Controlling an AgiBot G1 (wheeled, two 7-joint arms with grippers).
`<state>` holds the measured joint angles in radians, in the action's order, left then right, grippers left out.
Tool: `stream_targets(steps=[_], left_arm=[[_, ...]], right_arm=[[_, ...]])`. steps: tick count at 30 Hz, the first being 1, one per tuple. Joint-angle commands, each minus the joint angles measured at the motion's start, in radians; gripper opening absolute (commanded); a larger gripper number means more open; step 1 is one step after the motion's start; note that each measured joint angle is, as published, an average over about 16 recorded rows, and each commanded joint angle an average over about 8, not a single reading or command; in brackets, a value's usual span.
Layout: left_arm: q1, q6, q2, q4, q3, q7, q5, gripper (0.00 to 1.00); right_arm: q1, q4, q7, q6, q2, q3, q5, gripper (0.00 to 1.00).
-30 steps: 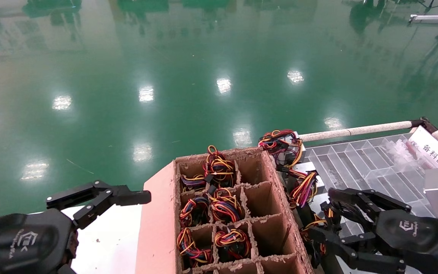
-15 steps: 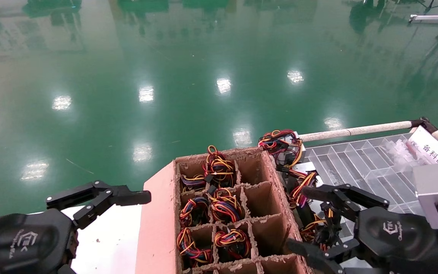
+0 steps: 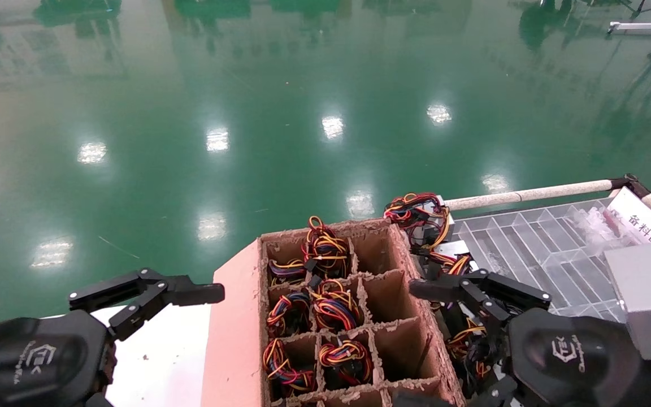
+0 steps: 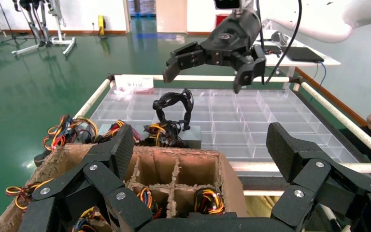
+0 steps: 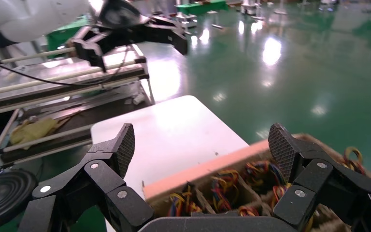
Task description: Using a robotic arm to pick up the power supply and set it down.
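Risk: snagging the cable coil. Right gripper (image 4: 212, 55) hovered upper centre of left wrist view, fingers spread, empty, above power supply (image 4: 188, 134) w/ black coil, mid-frame behind carton (image 3: 359, 316). Could drag neighbouring wired boxes. Left gripper (image 3: 144, 297) parked lower left, fingers apart.

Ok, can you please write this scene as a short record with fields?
power supply: grey box with a black cable coil, at the clear tray's edge next to the cardboard box, not gripped
right claw: open, empty, raised over the tray near the power supply
left claw: open, empty, idle over the white table
cardboard box: divided cells, several holding coloured wire bundles
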<state>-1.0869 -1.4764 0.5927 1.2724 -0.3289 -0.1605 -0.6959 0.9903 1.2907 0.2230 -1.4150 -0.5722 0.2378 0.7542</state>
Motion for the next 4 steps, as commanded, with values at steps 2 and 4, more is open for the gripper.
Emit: stream_targets(steps=[2, 4], left_arm=[[0.000, 0.000, 0.000, 0.000, 0.000, 0.000, 0.000, 1.00], [0.000, 0.000, 0.000, 0.000, 0.000, 0.000, 0.000, 1.00]], right_arm=[[0.033, -0.003, -0.014, -0.032, -0.016, 0.017, -0.009, 1.00], [0.042, -0.003, -0.018, -0.040, -0.019, 0.021, -0.012, 1.00]])
